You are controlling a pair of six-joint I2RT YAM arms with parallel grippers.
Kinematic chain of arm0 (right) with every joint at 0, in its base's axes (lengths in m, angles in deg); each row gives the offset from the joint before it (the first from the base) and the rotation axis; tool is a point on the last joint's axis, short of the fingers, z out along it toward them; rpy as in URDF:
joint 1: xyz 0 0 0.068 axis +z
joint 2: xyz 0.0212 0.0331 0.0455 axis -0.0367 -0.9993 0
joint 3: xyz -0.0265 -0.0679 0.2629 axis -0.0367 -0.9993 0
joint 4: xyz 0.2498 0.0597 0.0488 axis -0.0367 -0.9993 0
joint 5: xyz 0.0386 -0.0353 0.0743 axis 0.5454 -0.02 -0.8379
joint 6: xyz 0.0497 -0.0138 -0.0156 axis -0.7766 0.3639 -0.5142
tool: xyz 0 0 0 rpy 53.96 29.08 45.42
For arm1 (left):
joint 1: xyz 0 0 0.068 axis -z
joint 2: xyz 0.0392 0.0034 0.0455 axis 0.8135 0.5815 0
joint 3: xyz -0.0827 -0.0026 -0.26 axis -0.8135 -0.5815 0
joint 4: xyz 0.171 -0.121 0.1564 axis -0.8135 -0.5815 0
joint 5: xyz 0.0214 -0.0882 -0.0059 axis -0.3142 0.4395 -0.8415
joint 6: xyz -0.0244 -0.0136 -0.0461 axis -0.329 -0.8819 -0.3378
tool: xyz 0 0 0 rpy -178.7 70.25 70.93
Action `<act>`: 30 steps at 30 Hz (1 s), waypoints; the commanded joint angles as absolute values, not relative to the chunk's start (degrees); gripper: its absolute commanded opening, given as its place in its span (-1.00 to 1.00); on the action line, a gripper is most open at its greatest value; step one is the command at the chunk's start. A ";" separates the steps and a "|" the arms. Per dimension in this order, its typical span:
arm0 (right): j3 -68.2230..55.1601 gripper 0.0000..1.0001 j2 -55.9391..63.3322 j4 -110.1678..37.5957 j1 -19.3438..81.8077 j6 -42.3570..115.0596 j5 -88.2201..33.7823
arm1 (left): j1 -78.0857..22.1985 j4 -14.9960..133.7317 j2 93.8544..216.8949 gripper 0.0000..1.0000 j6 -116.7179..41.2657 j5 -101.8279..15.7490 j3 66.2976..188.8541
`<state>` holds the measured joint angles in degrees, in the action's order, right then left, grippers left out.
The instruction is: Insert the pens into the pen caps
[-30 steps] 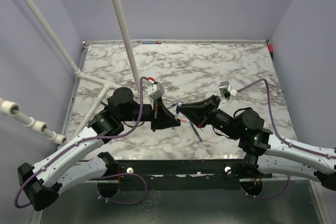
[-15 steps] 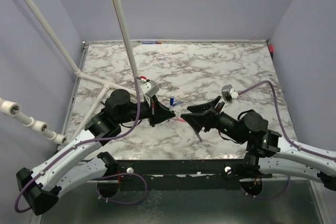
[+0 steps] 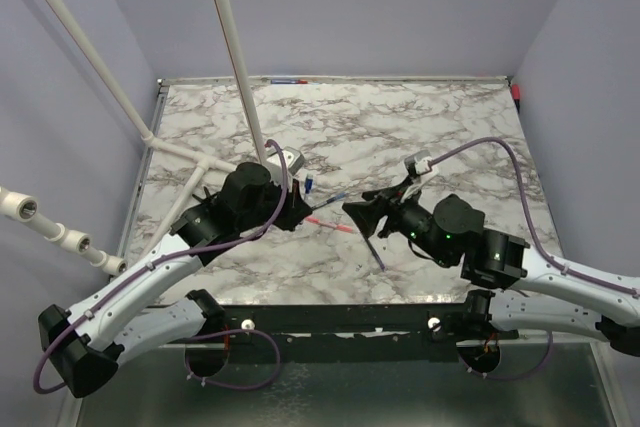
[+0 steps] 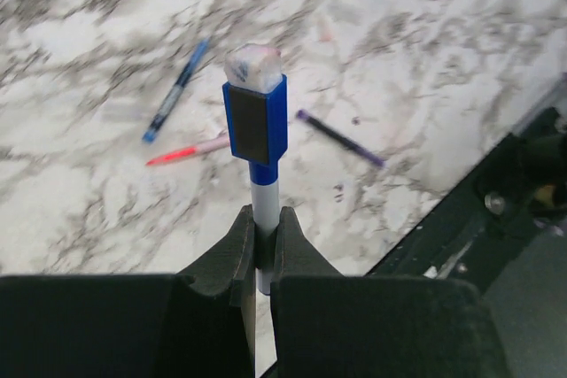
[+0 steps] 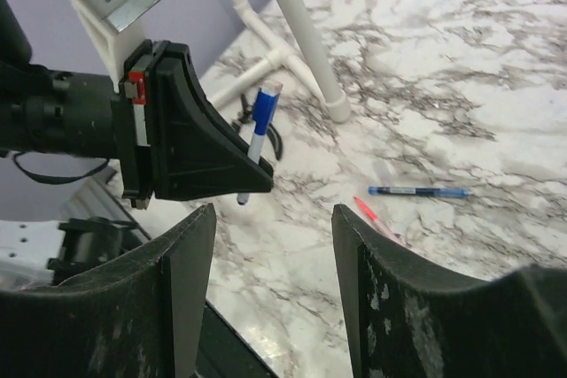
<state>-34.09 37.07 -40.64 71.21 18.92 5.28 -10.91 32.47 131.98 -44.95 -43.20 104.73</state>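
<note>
My left gripper (image 4: pixel 260 220) is shut on a white-bodied pen with a blue cap (image 4: pixel 255 126), which stands up out of the jaws. From above, that gripper (image 3: pixel 298 209) is left of centre, and the capped pen (image 3: pixel 309 187) pokes out beside it. A blue pen (image 4: pixel 177 88), a red pen (image 4: pixel 188 151) and a dark pen (image 4: pixel 341 138) lie loose on the marble. My right gripper (image 5: pixel 275 212) is open with nothing between its fingers. It faces the left gripper (image 5: pixel 252 179) and the held pen (image 5: pixel 259 135). No loose caps show.
Long white pipes (image 3: pixel 232 47) cross the left side, and a pipe joint (image 3: pixel 180 152) rests on the marble table (image 3: pixel 420 127). The dark front rail (image 3: pixel 340 319) runs along the near edge. Small coloured items (image 3: pixel 288 79) lie at the far edge.
My right gripper has opened and drawn back from the left one. The left gripper has swung left and away with the blue-capped pen. The red pen now lies in plain view between them.
</note>
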 commanded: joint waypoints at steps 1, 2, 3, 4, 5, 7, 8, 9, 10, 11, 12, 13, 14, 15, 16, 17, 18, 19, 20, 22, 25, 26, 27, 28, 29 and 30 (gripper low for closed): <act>-31.26 0.18 32.22 -48.28 71.45 20.18 8.73 | -10.97 21.43 136.33 -1.00 -49.64 -59.01 106.72; -30.86 0.18 30.75 -48.75 71.46 20.22 8.69 | -11.00 21.07 137.10 -1.00 -49.96 -59.35 106.88; -30.51 0.19 29.78 -49.28 71.45 20.18 8.63 | -11.01 20.65 137.80 -1.00 -50.30 -59.80 107.09; -30.16 0.19 28.96 -49.84 71.45 20.13 8.60 | -11.02 20.16 138.40 -1.00 -50.82 -60.65 107.37; -29.75 0.19 28.03 -50.57 71.45 20.02 8.63 | -10.99 19.82 138.85 -1.00 -51.25 -61.37 107.54; -29.25 0.20 26.78 -51.87 71.45 19.89 8.62 | -11.02 18.98 140.06 -1.00 -52.48 -62.25 107.76; -29.15 0.20 26.24 -52.53 71.45 19.81 8.58 | -11.00 18.73 140.83 -1.00 -53.26 -62.29 107.86; -29.11 0.20 25.70 -53.27 71.45 19.75 8.63 | -10.96 18.64 141.63 -1.00 -54.06 -62.15 107.88; -29.01 0.21 25.21 -53.87 71.47 19.51 8.83 | -10.96 18.51 142.45 -1.00 -54.93 -62.27 107.83; -28.94 0.21 24.71 -54.37 71.46 19.09 8.87 | -11.01 18.36 143.26 -1.00 -55.76 -62.64 107.67; -28.99 0.21 24.33 -54.74 71.45 18.60 8.98 | -11.00 18.29 144.09 -1.00 -56.45 -63.28 107.25; -29.06 0.21 24.09 -54.91 71.45 18.08 8.90 | -11.00 18.18 145.10 -1.00 -57.15 -64.25 106.81; -29.32 0.21 23.91 -54.86 71.45 17.73 8.66 | -11.04 18.02 145.88 -1.00 -57.84 -65.18 106.25; -29.78 0.21 23.81 -54.65 71.45 17.41 8.28 | -11.03 17.98 146.76 -1.00 -58.54 -65.74 105.90; -30.18 0.21 23.84 -54.32 71.45 17.19 7.84 | -11.01 17.98 147.56 -1.00 -59.40 -66.18 105.53; -30.67 0.21 23.87 -53.98 71.45 17.03 7.47 | -11.01 18.04 148.46 -1.00 -60.70 -66.50 105.29; -31.11 0.21 23.87 -53.78 71.45 16.84 7.25 | -11.02 18.22 149.31 -1.00 -61.94 -66.23 105.13; -31.51 0.21 23.87 -53.65 71.45 16.55 7.14 | -11.07 18.91 150.09 -1.00 -62.76 -65.68 104.80; -31.93 0.21 23.98 -53.61 71.45 16.32 7.01 | -11.05 19.52 150.89 -1.00 -63.38 -65.82 104.52; -32.66 0.21 24.02 -53.53 71.46 15.67 6.90 | -11.04 20.05 152.78 -1.00 -64.15 -67.70 104.28; -34.02 0.21 24.60 -53.77 71.45 14.48 6.30 | -11.07 20.38 155.16 -1.00 -64.58 -70.34 104.07; -34.57 0.21 24.76 -53.80 71.45 14.11 5.98 | -11.07 20.51 155.87 -1.00 -64.82 -71.06 103.94; -35.22 0.22 25.01 -53.80 71.45 13.85 5.77 | -11.06 20.60 156.57 -1.00 -65.13 -71.80 103.70; -35.82 0.22 25.28 -53.72 71.47 13.63 5.61 | -11.14 20.73 157.13 -1.00 -65.83 -72.34 103.38; -36.26 0.22 25.42 -53.75 71.45 13.37 5.56 | -11.18 21.08 157.62 -1.00 -66.14 -72.54 102.94; -36.74 0.22 25.59 -53.79 71.45 13.18 5.50 | -11.29 21.57 158.01 -1.00 -66.40 -72.47 102.42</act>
<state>-34.64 24.33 -52.58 71.21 15.20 6.44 -10.94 20.29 156.48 -63.73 -68.51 104.40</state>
